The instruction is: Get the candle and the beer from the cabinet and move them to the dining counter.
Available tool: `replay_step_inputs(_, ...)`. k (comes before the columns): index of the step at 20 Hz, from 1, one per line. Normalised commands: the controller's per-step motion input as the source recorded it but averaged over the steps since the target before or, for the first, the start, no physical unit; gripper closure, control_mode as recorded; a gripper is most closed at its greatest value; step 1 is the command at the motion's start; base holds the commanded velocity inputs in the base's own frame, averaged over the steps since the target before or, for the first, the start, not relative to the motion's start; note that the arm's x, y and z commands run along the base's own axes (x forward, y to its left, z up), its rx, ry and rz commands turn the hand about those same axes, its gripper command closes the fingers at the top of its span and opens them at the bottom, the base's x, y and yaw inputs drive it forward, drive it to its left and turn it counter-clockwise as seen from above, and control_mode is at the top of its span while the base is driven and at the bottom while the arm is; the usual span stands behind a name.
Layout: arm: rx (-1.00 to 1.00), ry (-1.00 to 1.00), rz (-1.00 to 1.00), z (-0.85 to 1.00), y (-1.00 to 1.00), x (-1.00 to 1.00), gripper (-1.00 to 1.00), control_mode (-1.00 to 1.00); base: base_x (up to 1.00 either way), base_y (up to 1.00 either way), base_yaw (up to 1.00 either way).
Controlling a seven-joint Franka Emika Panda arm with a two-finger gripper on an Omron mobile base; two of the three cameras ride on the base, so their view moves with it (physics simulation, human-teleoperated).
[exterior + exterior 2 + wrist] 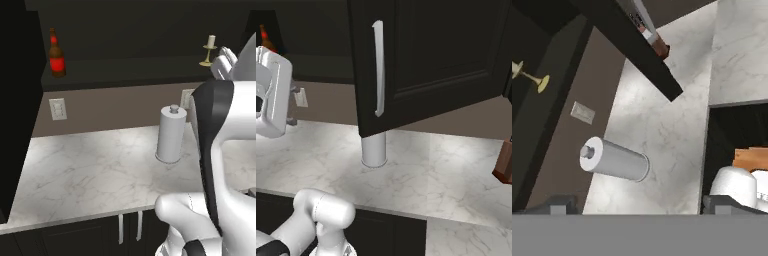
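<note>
The cabinet (pixel 125 75) stands open, and its black door (pixel 431 55) with a long silver handle (pixel 377 67) swings out over the worktop. On its shelf the beer (pixel 56 54), a dark brown bottle with a red label, stands at the left; its red top (pixel 266 37) also peeks in. The candle (pixel 209 50) on its brass holder stands at the shelf's right end, and appears sideways as the candle (pixel 529 76). My gripper (pixel 639 207) is open with nothing between its fingertips (pixel 559 205), some way back from the candle. The dining counter is out of view.
A white paper towel roll (pixel 171 133) stands upright on the narrow marble worktop (pixel 90 170) below the shelf. A wall outlet (pixel 58 108) sits on the backsplash. A brown block (pixel 504 162) stands at the worktop's right. Lower dark cabinets (pixel 100 235) run beneath.
</note>
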Motion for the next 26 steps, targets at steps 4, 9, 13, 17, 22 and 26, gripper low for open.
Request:
replay_step_inputs(4,0.16,-0.13,-0.2,-0.12,-0.19,0.34,-1.0,-1.0,0.0,0.0,0.0)
replay_step_inputs(9,0.02,-0.45,-0.02,-0.2,-0.29,0.15,-1.0,-1.0,0.0,0.0,0.0)
replay_step_inputs(13,0.0,-0.38,-0.06,-0.14,-0.24,0.26,-1.0,-1.0,0.0,0.0,0.0)
replay_step_inputs(17,0.0,-0.14,-0.19,-0.07,-0.15,0.44,-1.0,-1.0,0.0,0.0,0.0)
replay_step_inputs(22,0.0,0.0,-0.29,0.0,-0.01,0.51,-1.0,-1.0,0.0,0.0,0.0)
replay_step_inputs(26,0.01,0.0,-0.27,0.0,0.0,0.37,-1.0,-1.0,0.0,0.0,0.0)
